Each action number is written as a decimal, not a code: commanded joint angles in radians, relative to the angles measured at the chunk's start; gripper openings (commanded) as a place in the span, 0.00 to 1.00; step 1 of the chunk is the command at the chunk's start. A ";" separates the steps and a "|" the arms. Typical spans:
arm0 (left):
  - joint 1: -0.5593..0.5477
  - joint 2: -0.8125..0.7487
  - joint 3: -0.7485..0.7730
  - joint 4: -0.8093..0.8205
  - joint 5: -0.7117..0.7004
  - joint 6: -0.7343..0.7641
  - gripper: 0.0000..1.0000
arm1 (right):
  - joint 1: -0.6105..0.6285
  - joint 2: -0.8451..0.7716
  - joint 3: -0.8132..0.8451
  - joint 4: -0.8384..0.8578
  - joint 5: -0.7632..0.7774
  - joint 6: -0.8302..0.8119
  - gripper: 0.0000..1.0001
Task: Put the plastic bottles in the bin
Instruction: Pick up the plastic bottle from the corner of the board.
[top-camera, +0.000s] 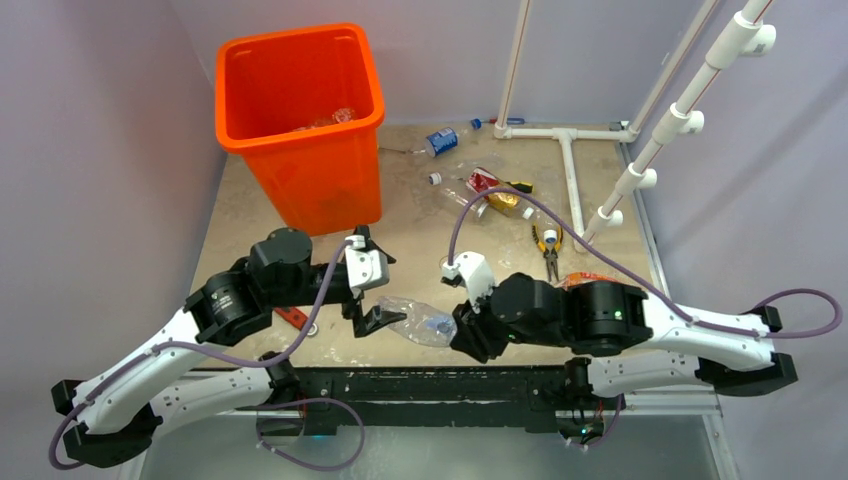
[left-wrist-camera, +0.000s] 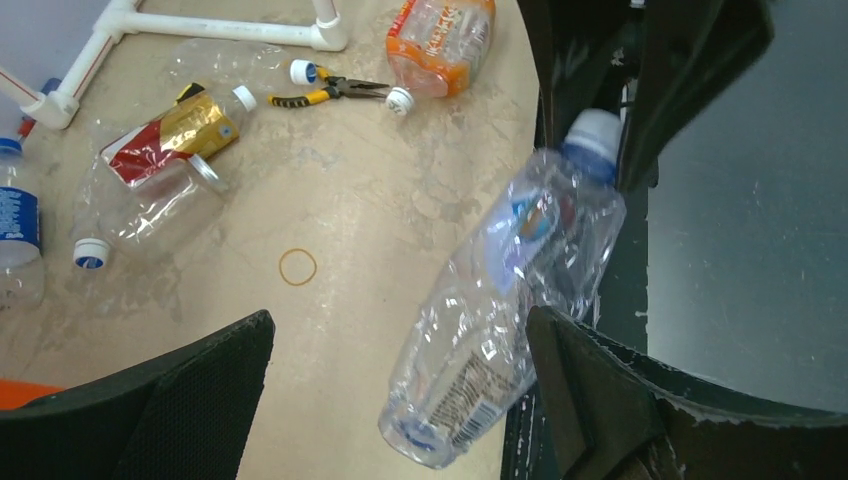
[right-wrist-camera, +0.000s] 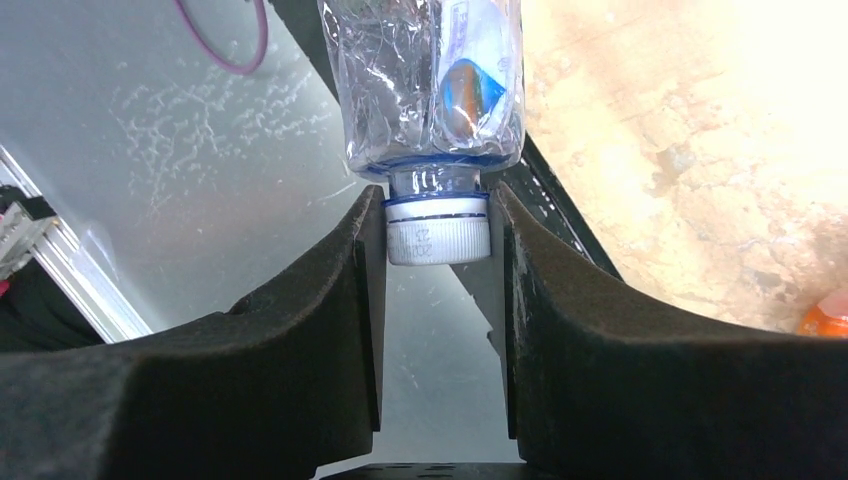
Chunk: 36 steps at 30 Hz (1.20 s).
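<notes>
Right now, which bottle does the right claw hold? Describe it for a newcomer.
Look at the middle of the table's near edge. A crushed clear bottle is there, its white cap pinched in the right claw. No other bottle is in a claw.

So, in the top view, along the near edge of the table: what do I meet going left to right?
Red-handled tool → left gripper, open → crushed clear bottle → right gripper, shut on the bottle's cap.
</notes>
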 joint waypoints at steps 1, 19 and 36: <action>-0.004 -0.021 -0.014 -0.048 0.053 0.078 0.97 | 0.006 -0.049 0.092 -0.057 0.024 -0.049 0.00; -0.083 0.083 -0.078 -0.021 0.082 0.139 0.97 | 0.007 0.039 0.225 -0.099 0.036 -0.153 0.00; -0.095 0.107 -0.071 0.035 0.098 0.080 0.38 | 0.006 0.063 0.276 -0.045 0.006 -0.213 0.00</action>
